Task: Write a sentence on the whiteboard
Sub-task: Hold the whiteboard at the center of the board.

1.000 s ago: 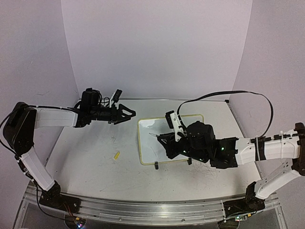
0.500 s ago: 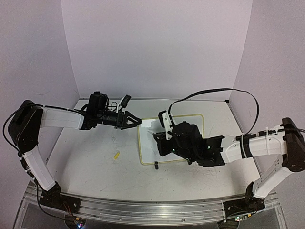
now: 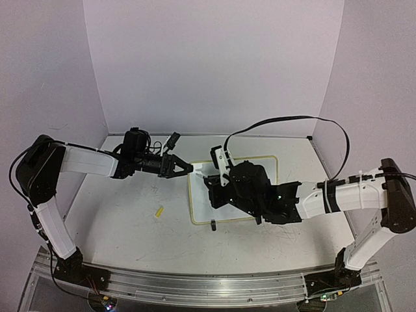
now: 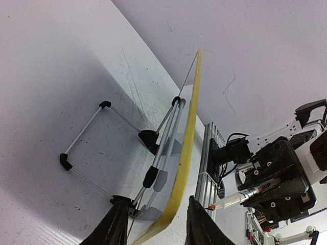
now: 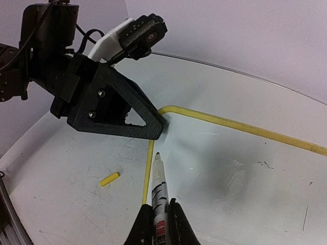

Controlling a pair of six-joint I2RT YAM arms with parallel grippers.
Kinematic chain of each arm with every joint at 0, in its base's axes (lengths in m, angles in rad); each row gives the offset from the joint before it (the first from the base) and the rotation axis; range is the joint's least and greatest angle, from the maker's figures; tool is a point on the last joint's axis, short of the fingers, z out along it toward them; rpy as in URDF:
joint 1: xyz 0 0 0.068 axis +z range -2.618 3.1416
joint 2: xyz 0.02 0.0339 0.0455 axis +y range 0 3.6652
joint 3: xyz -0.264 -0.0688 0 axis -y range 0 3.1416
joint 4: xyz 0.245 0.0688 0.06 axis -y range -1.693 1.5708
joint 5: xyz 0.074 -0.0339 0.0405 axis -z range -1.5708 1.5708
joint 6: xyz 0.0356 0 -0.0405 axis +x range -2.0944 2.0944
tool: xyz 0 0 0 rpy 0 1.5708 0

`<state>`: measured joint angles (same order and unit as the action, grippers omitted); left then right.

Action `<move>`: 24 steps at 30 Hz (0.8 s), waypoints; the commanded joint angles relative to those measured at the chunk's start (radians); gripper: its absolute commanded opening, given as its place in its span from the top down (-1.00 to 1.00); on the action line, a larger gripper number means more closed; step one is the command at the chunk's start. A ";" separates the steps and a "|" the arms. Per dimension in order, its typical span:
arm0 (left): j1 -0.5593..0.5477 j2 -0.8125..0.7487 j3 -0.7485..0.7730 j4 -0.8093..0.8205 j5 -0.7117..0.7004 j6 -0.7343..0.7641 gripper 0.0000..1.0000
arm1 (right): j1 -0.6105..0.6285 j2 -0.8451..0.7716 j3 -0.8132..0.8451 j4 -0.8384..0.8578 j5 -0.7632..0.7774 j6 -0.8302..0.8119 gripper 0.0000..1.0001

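Now the left gripper point(image 3: 184, 168) has slid rightward to the small white, yellow-rimmed whiteboard point(image 3: 200, 208) propped on a wire stand mid-table, jaws spread astride its far-left corner. The right gripper point(image 5: 157, 220), pinching a slim white marker pen point(image 5: 159, 181), has moved in alongside. No lettering shows yet, so writing seems imminent.

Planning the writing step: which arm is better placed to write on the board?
Right: the right end effector grips the pen, tip just over the whiteboard. The left end effector is open, only straddling its edge.

The left black two-finger gripper point(image 3: 189, 169) reaches rightward, jaws spread, while the right black two-finger gripper point(image 5: 159, 208) clamps a thin white marker point(image 5: 159, 178).
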<state>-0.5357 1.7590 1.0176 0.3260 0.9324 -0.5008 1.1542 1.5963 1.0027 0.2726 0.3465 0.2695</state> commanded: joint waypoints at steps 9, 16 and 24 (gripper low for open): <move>-0.024 0.009 0.006 0.121 0.021 -0.014 0.41 | 0.019 0.048 0.077 -0.009 0.037 -0.004 1.00; -0.024 -0.002 -0.006 0.129 0.009 -0.003 0.51 | 0.021 0.056 0.090 -0.009 0.057 -0.005 1.00; -0.025 -0.004 -0.009 0.134 0.017 0.001 0.59 | 0.021 0.085 0.128 -0.031 0.069 0.003 1.00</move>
<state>-0.5575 1.7679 1.0161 0.4030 0.9394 -0.5201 1.1687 1.6583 1.0743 0.2511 0.3844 0.2699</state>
